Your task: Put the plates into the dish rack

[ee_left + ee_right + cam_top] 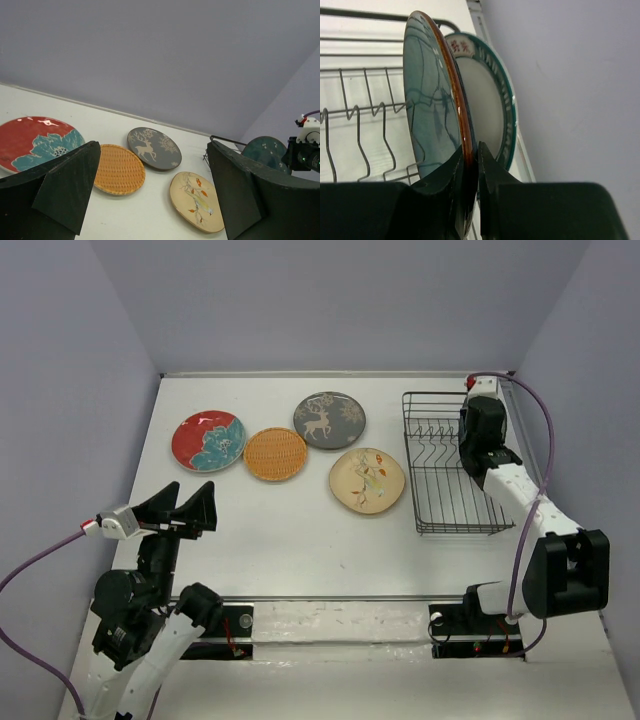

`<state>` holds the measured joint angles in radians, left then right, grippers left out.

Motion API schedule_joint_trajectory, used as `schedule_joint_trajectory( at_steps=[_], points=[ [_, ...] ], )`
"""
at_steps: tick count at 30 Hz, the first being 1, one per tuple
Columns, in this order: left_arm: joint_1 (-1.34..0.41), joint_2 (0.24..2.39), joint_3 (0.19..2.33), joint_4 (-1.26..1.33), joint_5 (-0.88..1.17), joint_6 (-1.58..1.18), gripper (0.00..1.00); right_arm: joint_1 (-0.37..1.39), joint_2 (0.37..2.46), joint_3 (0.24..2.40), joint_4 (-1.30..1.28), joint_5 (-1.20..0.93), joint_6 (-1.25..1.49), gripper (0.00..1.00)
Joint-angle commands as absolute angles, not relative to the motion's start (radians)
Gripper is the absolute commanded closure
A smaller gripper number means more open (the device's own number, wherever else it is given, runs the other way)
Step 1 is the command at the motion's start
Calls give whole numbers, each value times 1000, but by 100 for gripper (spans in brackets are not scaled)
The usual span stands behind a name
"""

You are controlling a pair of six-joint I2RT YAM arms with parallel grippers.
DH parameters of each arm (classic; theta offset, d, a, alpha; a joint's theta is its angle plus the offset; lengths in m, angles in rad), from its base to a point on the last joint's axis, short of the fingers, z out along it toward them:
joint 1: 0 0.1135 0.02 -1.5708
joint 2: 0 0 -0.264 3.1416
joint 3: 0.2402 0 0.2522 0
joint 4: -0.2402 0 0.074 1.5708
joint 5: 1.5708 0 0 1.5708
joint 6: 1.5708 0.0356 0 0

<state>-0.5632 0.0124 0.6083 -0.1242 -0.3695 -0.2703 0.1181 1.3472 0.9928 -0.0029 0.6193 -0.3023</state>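
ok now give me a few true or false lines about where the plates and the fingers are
1. Four plates lie flat on the white table: the red teal-flower plate, orange woven-look plate, grey deer plate and cream floral plate. True.
2. The left fingers hold the orange woven-look plate. False: they are open and empty, and that plate lies on the table.
3. The right fingers pinch the rim of an upright dark teal plate. True.
4. The black wire dish rack holds no other plate. False: a white blue-rimmed plate stands just behind the dark teal plate.
5. The grey deer plate lies nearest the rack. False: the cream floral plate does.
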Motion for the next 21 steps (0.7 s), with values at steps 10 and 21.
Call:
schedule_joint_trajectory(
  at_steps=[10, 21],
  points=[
    [-568, 46, 601, -74, -367, -259, 1, 110, 1309, 1052, 17, 733, -94, 21],
    [-551, 146, 603, -77, -374, -268, 1, 379, 1189, 1143, -212, 448, 366, 26]
  ],
)
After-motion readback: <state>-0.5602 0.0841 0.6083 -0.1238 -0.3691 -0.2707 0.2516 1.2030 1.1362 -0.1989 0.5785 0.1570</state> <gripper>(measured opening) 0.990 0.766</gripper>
